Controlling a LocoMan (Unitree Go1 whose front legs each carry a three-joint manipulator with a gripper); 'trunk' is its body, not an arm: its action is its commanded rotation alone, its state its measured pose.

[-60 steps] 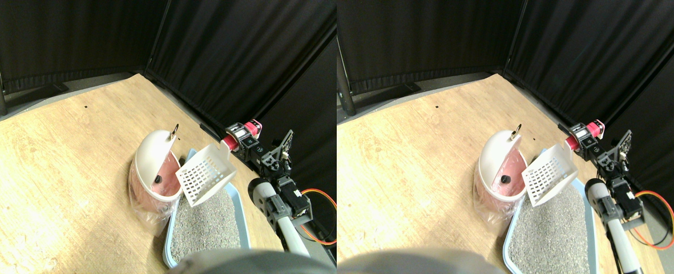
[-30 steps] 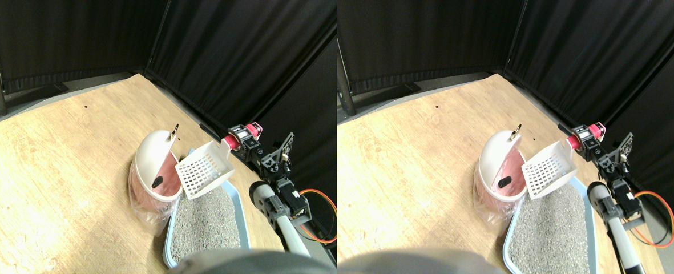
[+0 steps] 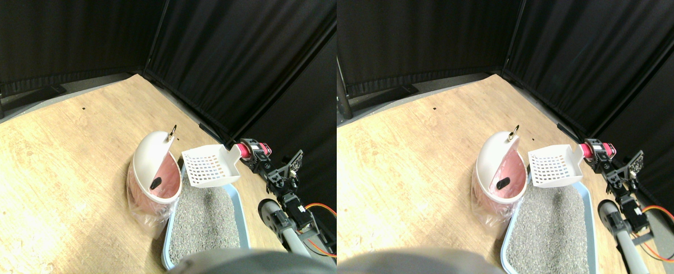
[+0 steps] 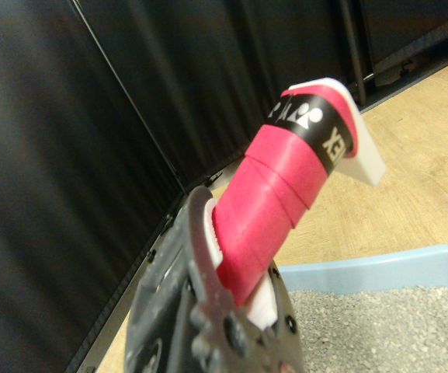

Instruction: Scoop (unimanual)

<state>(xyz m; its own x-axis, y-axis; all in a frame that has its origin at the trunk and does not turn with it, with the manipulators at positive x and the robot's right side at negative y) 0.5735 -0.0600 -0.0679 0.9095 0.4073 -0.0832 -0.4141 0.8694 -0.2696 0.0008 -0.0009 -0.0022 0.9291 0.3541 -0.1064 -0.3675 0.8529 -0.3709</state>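
The scoop (image 3: 210,165) hangs level over the far end of the tray (image 3: 238,197), basket at nine o'clock from the gripper (image 3: 255,155), long axis running nine to three. The bin (image 3: 148,160) sits just beside the basket, further toward nine. The basket is white, slotted, apparently empty. Jaws seem clamped on the pink handle (image 4: 274,206).

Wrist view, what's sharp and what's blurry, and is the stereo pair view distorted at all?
Wrist view: the pink wrapped handle is fairly sharp, the dark jaw frame nearest the lens blurred, the curtains dim. Stereo pair view: wide-angle bending at the edges, even lighting, slotted scoop and litter tray clear.
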